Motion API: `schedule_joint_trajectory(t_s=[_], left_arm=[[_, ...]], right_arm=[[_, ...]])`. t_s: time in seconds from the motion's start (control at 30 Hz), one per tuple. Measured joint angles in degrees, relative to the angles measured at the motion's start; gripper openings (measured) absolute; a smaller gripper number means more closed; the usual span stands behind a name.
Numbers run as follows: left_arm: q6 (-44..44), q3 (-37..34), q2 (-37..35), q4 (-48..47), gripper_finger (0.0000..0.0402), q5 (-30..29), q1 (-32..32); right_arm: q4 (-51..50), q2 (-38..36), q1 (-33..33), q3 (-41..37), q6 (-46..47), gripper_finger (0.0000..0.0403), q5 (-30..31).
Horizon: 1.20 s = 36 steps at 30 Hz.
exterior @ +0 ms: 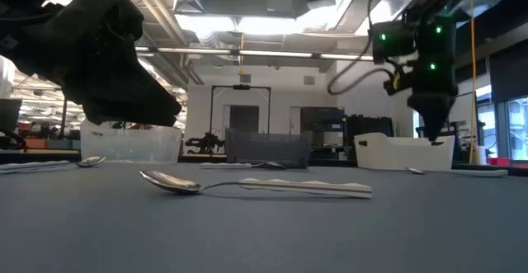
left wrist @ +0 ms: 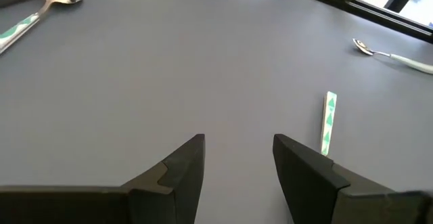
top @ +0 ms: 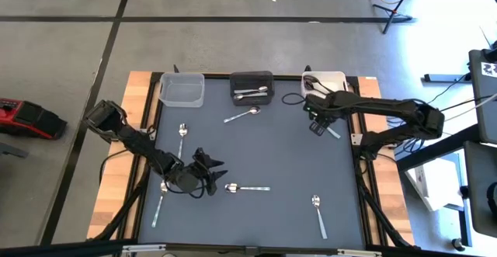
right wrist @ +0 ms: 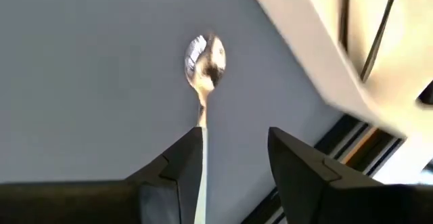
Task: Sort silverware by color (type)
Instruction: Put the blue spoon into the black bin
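Observation:
Slim spoons lie flat on the dark mat. My left gripper is open and hovers just left of a silver spoon. That spoon's green-patterned handle end shows beside one finger, untouched. My right gripper is open and hangs above a silver spoon in front of the white bin. In the low view its tips stay off the mat. The black bin holds silver spoons. A dark spoon lies in the white bin.
The clear bin stands at the far left of the bin row. Loose spoons lie at mid-left, near the black bin, near left and near right. A black cable loop hangs from my right wrist.

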Motion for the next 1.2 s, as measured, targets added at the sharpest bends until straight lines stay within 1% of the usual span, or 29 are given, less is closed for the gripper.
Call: schedule_joint_trajectory(t_s=[0.13,0.23,0.27,0.43,0.6,0.7,0.87,0.93,1.0,1.2], left_arm=[[0.0,0.0,0.0,0.0,0.017,0.0,0.0],[0.0,0.0,0.0,0.0,0.017,0.0,0.0],[0.0,0.0,0.0,0.0,0.017,0.0,0.0],[0.2,0.0,0.0,0.0,0.017,0.0,0.0],[0.2,0.0,0.0,0.0,0.017,0.1,0.0],[0.1,0.0,0.0,0.0,0.017,0.6,0.0],[0.0,0.0,0.0,0.0,0.017,0.6,0.1],[0.0,0.0,0.0,0.0,0.017,0.7,0.0],[0.0,0.0,0.0,0.0,0.017,0.7,0.0],[0.3,0.0,0.0,0.0,0.017,0.6,0.0]], right_arm=[[2.0,0.0,-5.1,-4.0,-2.3,0.0154,-6.6],[3.4,0.1,-7.7,-5.7,-2.5,0.0154,-11.0],[4.8,0.1,-8.1,-5.8,-2.5,0.0154,-11.6],[6.8,1.4,-9.7,-5.9,-2.2,0.0154,-11.6],[8.1,7.2,-12.6,-5.9,-2.4,0.0154,-11.6],[8.1,10.8,-13.8,-5.6,-3.0,0.0154,-12.9],[8.6,12.9,-13.9,-5.6,-4.3,0.0151,-13.5],[8.7,12.9,-13.9,-5.6,-4.5,0.0138,-13.5],[8.9,12.9,-14.0,-5.7,-4.5,0.0116,-13.7],[9.9,13.0,-13.9,-5.6,-6.2,0.0025,-14.7]])
